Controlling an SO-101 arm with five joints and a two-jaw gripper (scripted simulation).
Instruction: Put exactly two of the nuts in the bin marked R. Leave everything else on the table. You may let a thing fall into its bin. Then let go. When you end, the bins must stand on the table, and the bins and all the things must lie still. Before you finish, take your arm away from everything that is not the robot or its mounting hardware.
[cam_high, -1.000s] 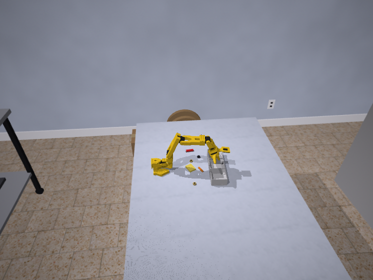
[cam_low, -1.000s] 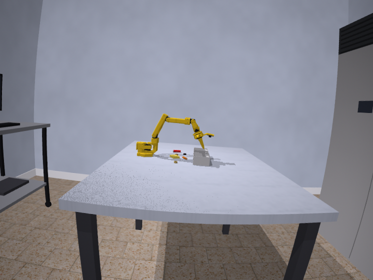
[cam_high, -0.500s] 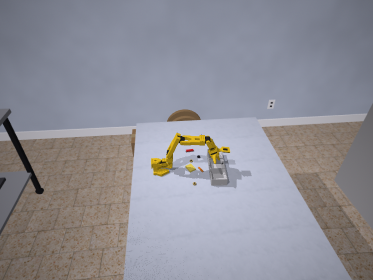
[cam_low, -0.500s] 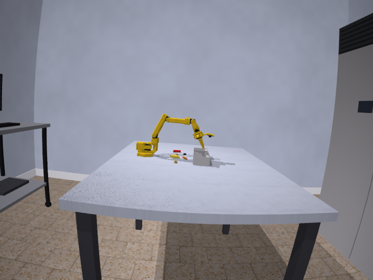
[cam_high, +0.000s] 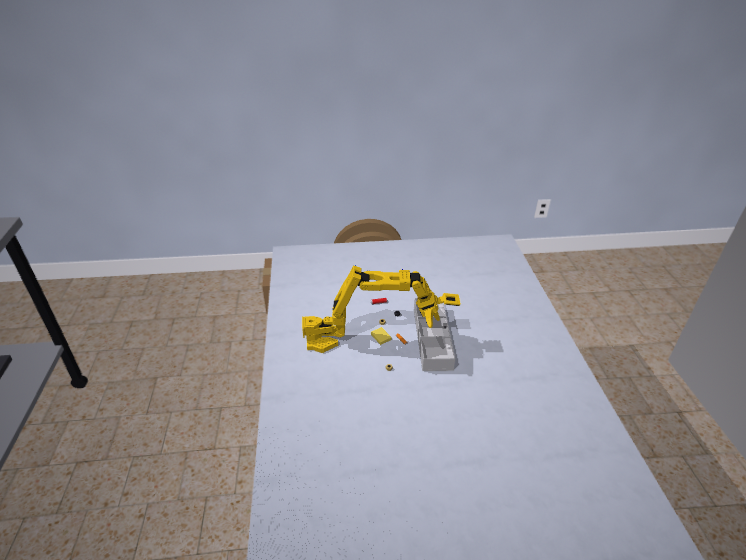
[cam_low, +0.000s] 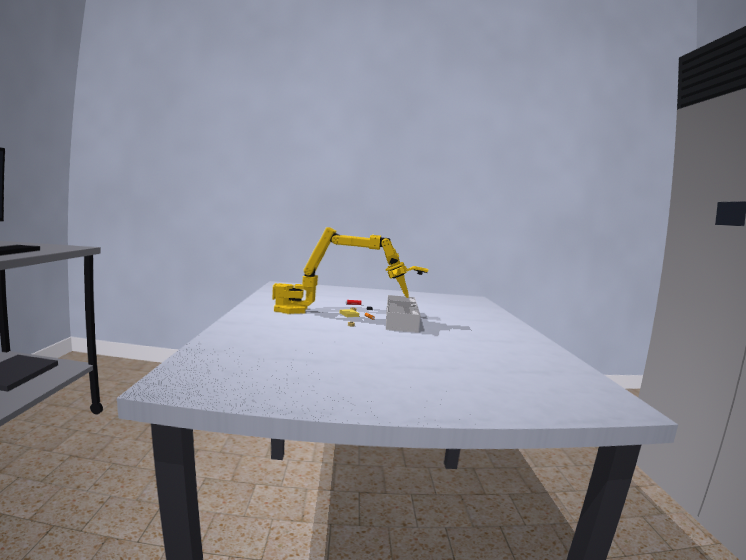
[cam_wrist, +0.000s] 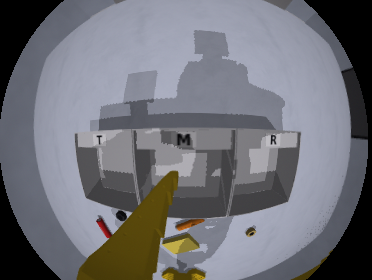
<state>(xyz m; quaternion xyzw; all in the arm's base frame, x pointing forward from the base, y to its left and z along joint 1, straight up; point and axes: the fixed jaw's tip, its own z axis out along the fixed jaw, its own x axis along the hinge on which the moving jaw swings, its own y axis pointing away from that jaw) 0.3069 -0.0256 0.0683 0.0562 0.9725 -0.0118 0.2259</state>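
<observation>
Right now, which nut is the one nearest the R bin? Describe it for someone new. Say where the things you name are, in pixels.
On the pale table (cam_high: 457, 470) (cam_low: 397, 385), find the long grey bin block (cam_high: 439, 364) (cam_low: 403, 321) (cam_wrist: 183, 207). Just outside its R end, on the arm-base side, lies a small brass-coloured nut (cam_high: 389, 367) (cam_low: 351, 324) (cam_wrist: 250, 232). It sits apart from the yellow, orange, red and black pieces.

Count on the counter (cam_high: 457, 458) (cam_low: 397, 373) (cam_wrist: 280, 55):
- small brass-coloured ring-shaped nuts (cam_high: 389, 367) (cam_low: 351, 324) (cam_wrist: 247, 233): 2
- small round black piece (cam_high: 397, 313) (cam_low: 369, 308) (cam_wrist: 121, 215): 1
- red cylindrical piece (cam_high: 379, 300) (cam_low: 353, 302) (cam_wrist: 103, 227): 1
- elongated orange piece (cam_high: 401, 338) (cam_low: 369, 315) (cam_wrist: 190, 224): 1
- flat yellow block (cam_high: 380, 335) (cam_low: 349, 312) (cam_wrist: 180, 244): 1
- open-topped grey rectangular bins (cam_high: 439, 364) (cam_low: 403, 321) (cam_wrist: 202, 207), lettered T, M, R: 3

Loose pieces total: 6.
</observation>
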